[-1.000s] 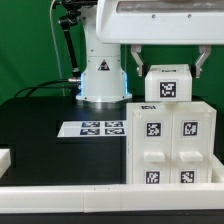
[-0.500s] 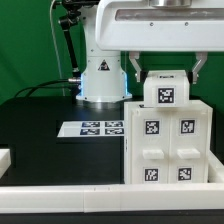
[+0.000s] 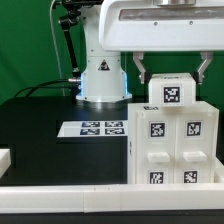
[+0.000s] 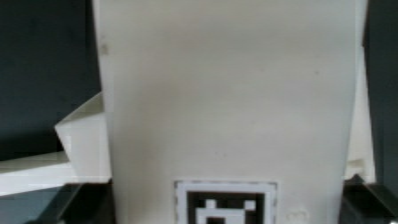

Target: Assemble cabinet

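Note:
The white cabinet body [image 3: 170, 148] stands at the exterior view's right, with several marker tags on its front. A white cabinet top block [image 3: 172, 92] with a tag on its front and another on its top rests on or just above the body's top. My gripper [image 3: 172, 68] straddles this block from above, one finger on each side, and is shut on it. In the wrist view the block [image 4: 222, 100] fills the middle, with its top tag at the edge. The gripper [image 4: 217, 205] shows there only as dark fingertips [image 4: 63, 203] at the block's sides.
The marker board [image 3: 98, 129] lies on the black table left of the cabinet. The arm's base [image 3: 100, 75] stands behind it. A white rail [image 3: 90, 190] runs along the front edge. A small white piece [image 3: 5, 158] sits at the far left.
The gripper and the top block dipped slightly, then shifted toward the exterior view's right, over the cabinet body. The body has shifted slightly to the right.

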{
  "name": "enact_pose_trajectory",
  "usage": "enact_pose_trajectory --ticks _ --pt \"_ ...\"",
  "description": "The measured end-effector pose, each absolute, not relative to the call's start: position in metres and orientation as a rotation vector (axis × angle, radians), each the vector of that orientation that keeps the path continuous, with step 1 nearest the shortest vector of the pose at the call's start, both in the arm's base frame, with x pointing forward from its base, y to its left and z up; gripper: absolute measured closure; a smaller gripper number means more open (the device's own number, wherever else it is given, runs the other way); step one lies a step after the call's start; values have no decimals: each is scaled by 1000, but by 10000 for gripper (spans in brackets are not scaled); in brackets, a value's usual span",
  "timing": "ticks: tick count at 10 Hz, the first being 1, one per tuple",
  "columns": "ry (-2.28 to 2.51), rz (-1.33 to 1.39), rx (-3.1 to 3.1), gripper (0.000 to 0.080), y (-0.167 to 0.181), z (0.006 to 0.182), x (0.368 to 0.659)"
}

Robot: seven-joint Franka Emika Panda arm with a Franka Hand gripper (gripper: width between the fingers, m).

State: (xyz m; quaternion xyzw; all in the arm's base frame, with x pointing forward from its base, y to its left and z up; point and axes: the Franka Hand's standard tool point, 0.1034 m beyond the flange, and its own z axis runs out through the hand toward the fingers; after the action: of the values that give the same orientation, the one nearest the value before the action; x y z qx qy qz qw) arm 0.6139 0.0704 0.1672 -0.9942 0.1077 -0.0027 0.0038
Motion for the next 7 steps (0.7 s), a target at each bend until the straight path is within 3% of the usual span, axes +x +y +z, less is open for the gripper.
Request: enact_pose_trajectory --ticks 7 --pt "383 -9 -3109 243 71 167 614"
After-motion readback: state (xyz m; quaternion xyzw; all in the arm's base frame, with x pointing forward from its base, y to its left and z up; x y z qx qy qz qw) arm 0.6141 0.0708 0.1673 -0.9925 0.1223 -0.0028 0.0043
